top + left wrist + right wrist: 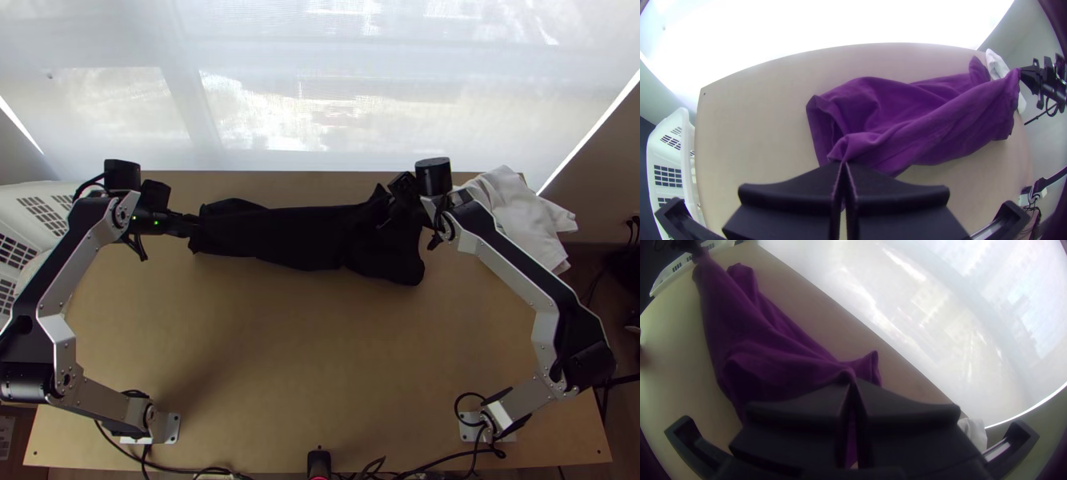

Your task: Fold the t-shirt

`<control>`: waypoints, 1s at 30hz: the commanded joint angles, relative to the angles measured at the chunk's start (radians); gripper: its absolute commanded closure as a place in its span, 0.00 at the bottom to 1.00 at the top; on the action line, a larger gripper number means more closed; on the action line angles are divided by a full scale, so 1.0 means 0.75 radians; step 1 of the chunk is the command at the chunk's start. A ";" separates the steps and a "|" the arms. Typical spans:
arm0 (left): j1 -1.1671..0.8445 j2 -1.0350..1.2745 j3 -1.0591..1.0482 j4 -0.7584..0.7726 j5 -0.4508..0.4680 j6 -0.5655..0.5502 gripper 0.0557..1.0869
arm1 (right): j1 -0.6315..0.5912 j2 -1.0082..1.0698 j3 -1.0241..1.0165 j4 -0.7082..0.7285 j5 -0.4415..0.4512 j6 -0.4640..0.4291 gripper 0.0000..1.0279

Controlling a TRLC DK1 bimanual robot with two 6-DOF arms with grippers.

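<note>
Wht cloth (524,216) on tbl (304,344), wht basket (666,155) beside.

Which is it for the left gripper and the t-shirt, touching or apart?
Touching. The left wrist view shows it: the left gripper has its jaws shut on a pinched, bunched bit of the t-shirt.

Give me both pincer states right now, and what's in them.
Left pincer: closed, holding a bunched bit of the t-shirt.
Right pincer: closed, holding the t-shirt near its other end.
</note>
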 commanded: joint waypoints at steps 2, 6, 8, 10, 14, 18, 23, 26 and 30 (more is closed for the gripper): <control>0.005 0.153 0.140 0.015 -0.004 0.004 0.97 | -0.055 0.175 0.159 0.000 0.001 -0.001 0.98; 0.007 0.229 0.205 0.015 -0.004 0.006 0.97 | -0.075 0.261 0.222 0.000 0.001 -0.005 0.98; 0.007 0.272 0.240 0.015 -0.004 0.008 0.97 | -0.081 0.306 0.255 0.000 0.001 -0.005 0.98; 0.005 0.313 0.271 0.015 -0.007 0.013 0.97 | -0.089 0.347 0.281 0.000 0.001 -0.007 0.98; 0.005 0.388 0.316 0.015 -0.007 0.013 0.97 | -0.093 0.412 0.316 0.000 0.001 -0.007 0.98; 0.005 0.452 0.338 0.015 -0.007 0.015 0.97 | -0.093 0.461 0.324 0.000 0.001 -0.009 0.98; 0.005 0.530 0.379 0.015 -0.007 0.017 0.97 | -0.091 0.525 0.343 0.000 0.001 -0.011 0.98; 0.000 0.579 0.420 0.017 -0.007 0.017 0.97 | -0.093 0.561 0.365 0.000 0.003 -0.017 0.98; -0.004 0.640 0.469 0.017 -0.007 0.017 0.97 | -0.093 0.606 0.402 0.000 0.003 -0.019 0.98</control>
